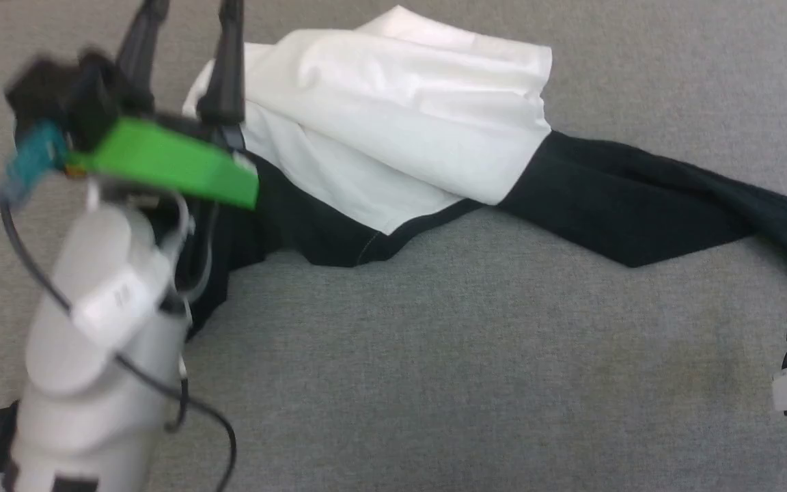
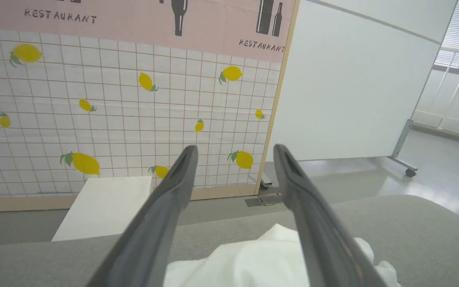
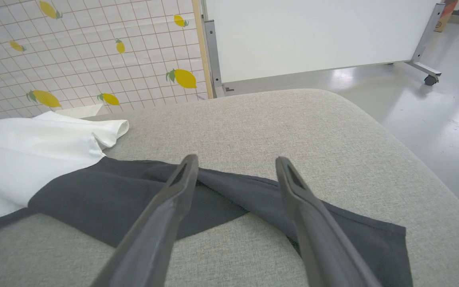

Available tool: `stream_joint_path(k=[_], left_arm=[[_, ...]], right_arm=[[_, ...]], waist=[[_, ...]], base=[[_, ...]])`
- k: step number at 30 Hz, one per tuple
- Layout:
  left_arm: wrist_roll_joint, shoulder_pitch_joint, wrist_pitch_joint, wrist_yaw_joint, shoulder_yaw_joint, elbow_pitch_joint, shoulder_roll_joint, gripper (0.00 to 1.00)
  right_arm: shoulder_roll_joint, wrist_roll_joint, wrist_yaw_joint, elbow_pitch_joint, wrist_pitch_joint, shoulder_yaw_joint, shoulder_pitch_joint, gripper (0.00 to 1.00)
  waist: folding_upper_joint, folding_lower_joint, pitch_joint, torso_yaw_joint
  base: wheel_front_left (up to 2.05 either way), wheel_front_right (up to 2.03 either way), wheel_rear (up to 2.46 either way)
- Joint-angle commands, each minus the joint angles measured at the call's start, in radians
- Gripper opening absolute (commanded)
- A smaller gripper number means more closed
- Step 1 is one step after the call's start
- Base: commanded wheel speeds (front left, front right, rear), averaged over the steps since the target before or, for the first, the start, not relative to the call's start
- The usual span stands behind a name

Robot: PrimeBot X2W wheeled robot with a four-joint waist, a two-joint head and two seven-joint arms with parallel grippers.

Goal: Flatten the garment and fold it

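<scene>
The left gripper has its fingers apart over the white part of the garment. The right gripper, also spread, is over the black sleeve.

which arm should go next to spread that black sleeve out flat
Right. Its open tool hangs directly over the black sleeve. The left tool, also open, sits over the bunched white body at the other end, so it would likely have to reach across.

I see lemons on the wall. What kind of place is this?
Probably a test room, not a real restaurant: a printed lemon backdrop reading RESTAURANT, a wheeled white partition, a bare shiny floor.
</scene>
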Motion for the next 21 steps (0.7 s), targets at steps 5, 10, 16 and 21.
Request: stream_joint_path(k=[5,10,16,21], left_arm=[[0.03,0.271,-0.079,0.075,0.002,-0.192,-0.021,1.0],[0.073,0.513,-0.104,0.136,-0.007,-0.319,-0.061,1.0],[0.127,0.677,-0.109,0.156,0.008,-0.412,-0.127,1.0],[0.165,0.716,-0.109,0.119,0.022,-0.406,-0.134,1.0]], right_arm=[[0.0,0.012,-0.002,0.007,0.003,0.014,0.031,1.0],[0.0,0.023,-0.002,0.012,0.01,0.03,0.053,1.0],[0.0,-0.003,-0.002,-0.009,0.055,0.038,0.042,1.0],[-0.031,-0.018,-0.002,-0.019,0.192,0.067,-0.05,1.0]], waist=[[0.0,-0.0001,-0.088,0.057],[0.0,-0.0001,-0.111,0.079],[0.0,-0.0001,-0.124,0.114],[0.0,-0.0001,-0.114,0.128]], base=[[0.0,0.0,0.0],[0.0,0.0,0.0],[0.0,0.0,0.0],[0.0,0.0,0.0]])
